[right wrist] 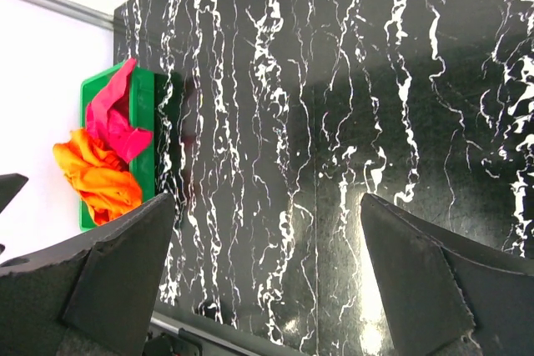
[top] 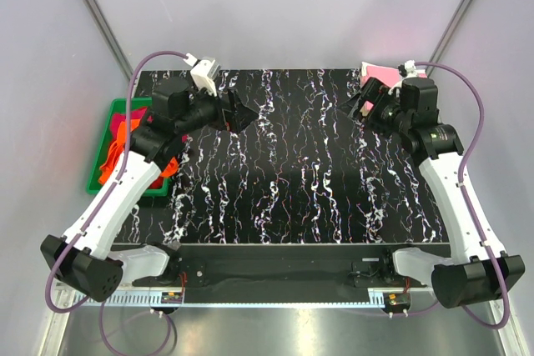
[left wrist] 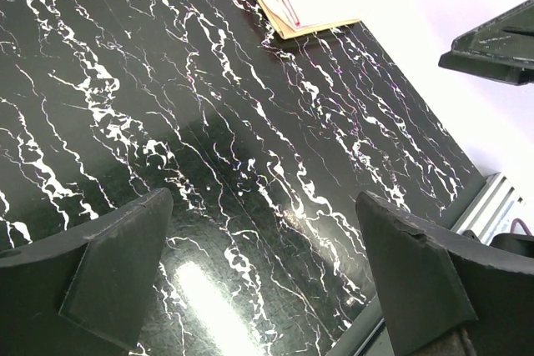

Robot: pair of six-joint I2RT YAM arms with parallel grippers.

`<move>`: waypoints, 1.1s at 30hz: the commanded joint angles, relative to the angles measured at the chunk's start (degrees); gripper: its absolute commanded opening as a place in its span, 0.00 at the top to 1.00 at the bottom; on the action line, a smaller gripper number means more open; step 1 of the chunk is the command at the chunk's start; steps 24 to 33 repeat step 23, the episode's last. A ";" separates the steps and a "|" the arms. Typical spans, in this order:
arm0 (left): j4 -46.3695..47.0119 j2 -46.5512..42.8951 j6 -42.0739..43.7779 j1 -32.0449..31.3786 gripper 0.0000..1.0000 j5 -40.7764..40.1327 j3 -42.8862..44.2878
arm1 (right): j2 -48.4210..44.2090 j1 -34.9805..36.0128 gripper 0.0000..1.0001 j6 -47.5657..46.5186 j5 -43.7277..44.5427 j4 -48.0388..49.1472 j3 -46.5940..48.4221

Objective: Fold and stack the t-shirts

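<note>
Jaws of left gripper (top: 239, 112) and right gripper (top: 355, 106) stand spread, empty, above the surface (top: 284, 172). Folded stack (top: 377, 72) lies far right; orange shirt (right wrist: 100, 177) and magenta shirt (right wrist: 113, 118) sit crumpled in the green tray (right wrist: 146, 97), left. Likely between shirts: left arm should fetch one next.

The left arm (top: 125, 193) hides part of the green tray (top: 94, 179), orange shirt (top: 109, 164) and magenta shirt (top: 125, 116). The folded stack (left wrist: 279, 2), perhaps pink, runs off the left wrist view's top.
</note>
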 commanded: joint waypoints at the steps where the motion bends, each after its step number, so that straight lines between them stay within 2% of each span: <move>1: 4.14 -1.32 0.58 0.30 0.01 1.92 -0.15 | -0.38 -0.09 0.00 0.12 1.96 2.90 0.51; 33: 5.28 -1.40 -0.74 1.79 0.01 4.30 -0.50 | -1.44 -0.09 0.00 -2.43 2.66 4.83 -1.24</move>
